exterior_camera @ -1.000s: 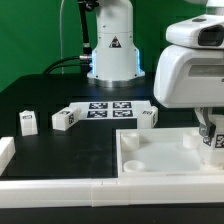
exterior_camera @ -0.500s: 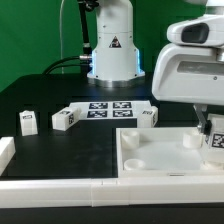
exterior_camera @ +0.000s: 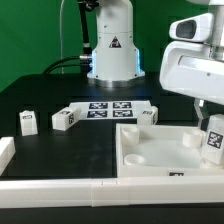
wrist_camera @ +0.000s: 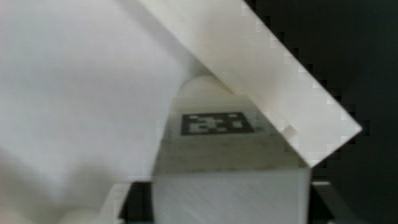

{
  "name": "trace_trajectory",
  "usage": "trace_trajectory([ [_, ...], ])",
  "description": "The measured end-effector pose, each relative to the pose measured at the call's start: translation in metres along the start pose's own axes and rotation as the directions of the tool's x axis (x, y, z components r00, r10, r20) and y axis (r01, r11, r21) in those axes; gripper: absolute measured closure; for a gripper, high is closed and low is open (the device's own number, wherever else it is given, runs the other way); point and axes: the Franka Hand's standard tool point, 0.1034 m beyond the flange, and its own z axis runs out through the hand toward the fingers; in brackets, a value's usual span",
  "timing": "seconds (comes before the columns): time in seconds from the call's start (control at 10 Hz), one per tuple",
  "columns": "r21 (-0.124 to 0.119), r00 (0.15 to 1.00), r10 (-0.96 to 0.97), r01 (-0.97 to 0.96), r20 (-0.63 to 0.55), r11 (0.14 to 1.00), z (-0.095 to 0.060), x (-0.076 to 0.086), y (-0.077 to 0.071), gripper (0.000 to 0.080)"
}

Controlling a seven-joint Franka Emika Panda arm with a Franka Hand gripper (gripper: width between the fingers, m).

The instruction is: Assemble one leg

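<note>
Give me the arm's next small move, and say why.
Probably open the gripper to let go of the leg in the corner hole of the square tray-like piece, then turn back for a new grip. The gripper appears shut on the leg, which stands in that hole, being screwed in.

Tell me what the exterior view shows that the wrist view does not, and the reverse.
Only the exterior view shows three loose legs on the dark table, with the marker board and the robot base behind them. Only the wrist view shows the tag on the held part up close. Both show the tool shut on one leg over the white tray-like piece. The views show that they touch.
</note>
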Motion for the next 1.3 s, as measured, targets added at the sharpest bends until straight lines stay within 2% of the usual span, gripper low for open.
trace_trajectory([
  [0.3, 0.001, 0.959, 0.283, -0.283, 0.008, 0.959, 0.0004, 0.0014, 0.0009, 0.0508],
  [0.5, 0.001, 0.946, 0.325, -0.325, 0.011, 0.946, 0.0007, 0.0021, 0.0013, 0.0508],
  [0.6, 0.002, 0.955, 0.297, -0.297, 0.012, 0.955, 0.0007, 0.0018, 0.0011, 0.0443],
  [0.7, 0.002, 0.954, 0.298, -0.298, 0.013, 0.955, 0.0007, 0.0016, 0.0010, 0.0307],
  [0.8, 0.006, 0.965, 0.263, -0.264, 0.012, 0.965, 0.0004, 0.0020, 0.0006, 0.0307],
  [0.9, 0.020, 0.994, 0.110, -0.110, 0.007, 0.994, -0.0007, 0.0032, 0.0002, 0.0181],
  [1.1, 0.027, 0.992, -0.122, 0.122, -0.002, 0.992, -0.0019, 0.0044, 0.0011, 0.0158],
  [1.3, 0.027, 0.940, -0.341, 0.341, -0.009, 0.940, -0.0033, 0.0062, 0.0011, 0.0151],
])
